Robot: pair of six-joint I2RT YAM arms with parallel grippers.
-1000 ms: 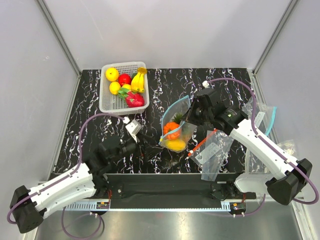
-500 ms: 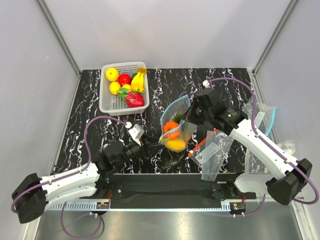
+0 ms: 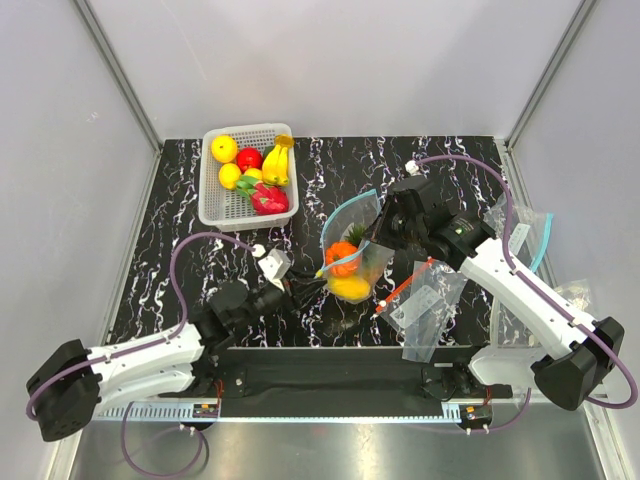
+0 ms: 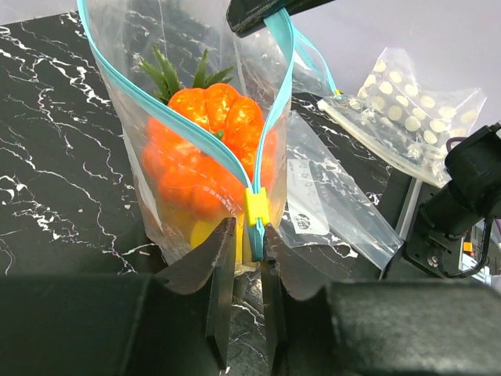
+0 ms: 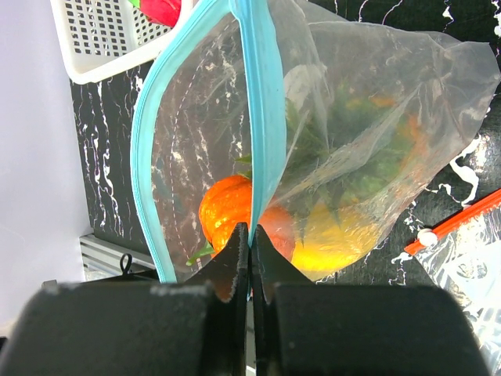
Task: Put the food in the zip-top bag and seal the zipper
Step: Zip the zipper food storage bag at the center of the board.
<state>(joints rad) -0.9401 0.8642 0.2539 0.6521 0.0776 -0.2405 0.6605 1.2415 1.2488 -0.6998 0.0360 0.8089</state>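
Observation:
The zip-top bag [image 3: 352, 252] stands upright mid-table with its mouth gaping. Inside show the food: an orange fruit [image 4: 215, 113], a pineapple's green crown [image 4: 168, 74] and a yellow fruit [image 5: 344, 243]. The teal zipper [image 4: 196, 133] runs down both lips to a yellow slider [image 4: 256, 207] at the near end. My left gripper [image 4: 246, 231] has its jaws drawn in on either side of that slider and its teal tab. At the far end of the mouth, my right gripper [image 5: 250, 229] is shut on the teal strip and holds it up.
A white basket [image 3: 215, 205] of other toy fruits stands at the back left. A flat clear bag with a red-orange strip [image 3: 425, 300] lies just right of the bag. More clear bags [image 3: 520, 225] are piled at the table's right edge.
My left arm has reached right to the bag's near end, and its jaws have narrowed from wide open onto the slider. The right arm and the bag have stayed put.

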